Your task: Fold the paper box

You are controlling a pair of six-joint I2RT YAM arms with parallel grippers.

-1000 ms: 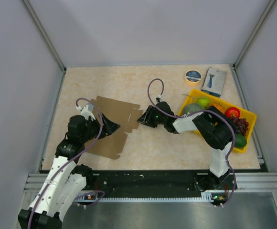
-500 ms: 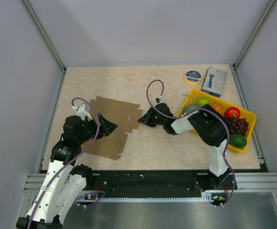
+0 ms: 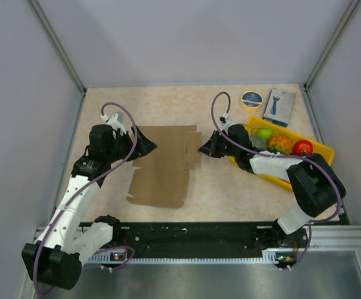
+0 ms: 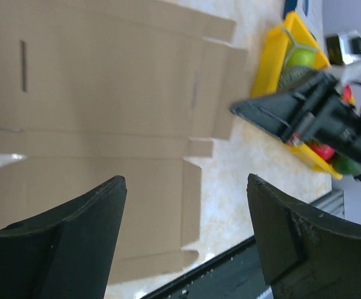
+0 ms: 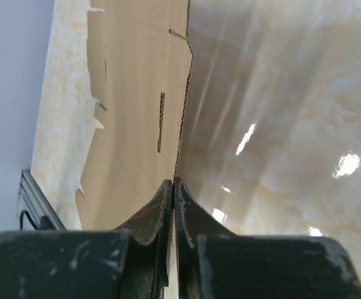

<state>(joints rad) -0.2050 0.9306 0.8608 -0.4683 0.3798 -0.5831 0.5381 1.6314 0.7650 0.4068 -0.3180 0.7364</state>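
Observation:
The paper box [image 3: 163,168] is a flat brown cardboard sheet with flaps and slots, lying mid-table. My right gripper [image 3: 201,149] is shut on its right edge. In the right wrist view the fingers [image 5: 173,182] pinch the corrugated edge, and the sheet [image 5: 131,124] runs away from them, seen nearly edge-on. My left gripper [image 3: 149,145] hovers open over the sheet's far left corner, touching nothing. In the left wrist view its fingers [image 4: 183,187] stand wide apart above the sheet [image 4: 106,93], with the right gripper [image 4: 280,115] visible beyond.
A yellow tray [image 3: 325,151] of fruit stands at the right, just behind the right arm. A tape roll [image 3: 251,99] and a small blue-and-white box [image 3: 279,106] lie at the back right. Walls enclose the table on three sides.
The right gripper shut on the sheet's right edge and drew it to the right, turning it. The left gripper, still open, moved toward the back, to the sheet's far left corner.

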